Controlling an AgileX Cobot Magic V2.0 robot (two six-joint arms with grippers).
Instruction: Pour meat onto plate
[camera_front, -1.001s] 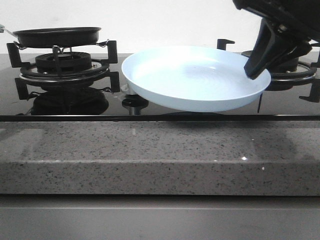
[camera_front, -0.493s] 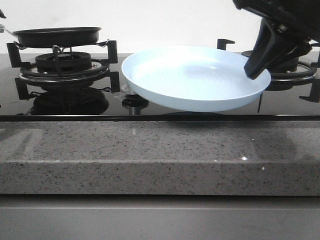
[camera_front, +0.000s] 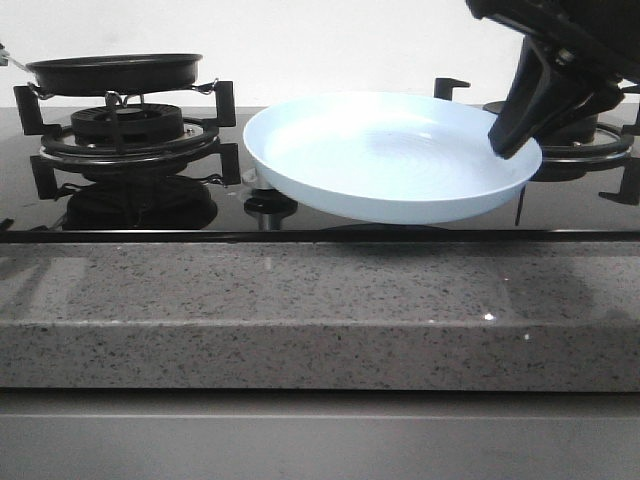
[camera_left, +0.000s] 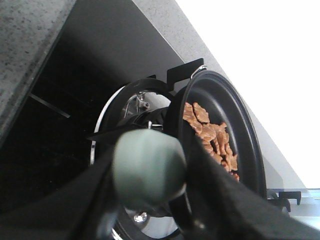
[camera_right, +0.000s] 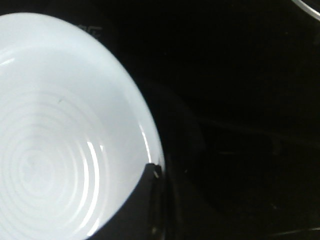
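The plate (camera_front: 390, 155) hangs in the upper middle of the front view, lifted off the stove and tipped slightly down toward the camera. The right gripper (camera_front: 515, 130) pinches its rim at the plate's right edge, its jaws closed on that rim. The meat (camera_left: 210, 137) lies in the black frying pan (camera_front: 115, 72), which sits at the upper left of the front view, well apart from the plate and a little higher than its rim. In the left wrist view the left gripper (camera_left: 150, 200) is still closing on the pan's handle (camera_left: 147, 170). So the pan must travel rightward across the frame, handle trailing on the left, until its far lip hangs over the plate's open left side.
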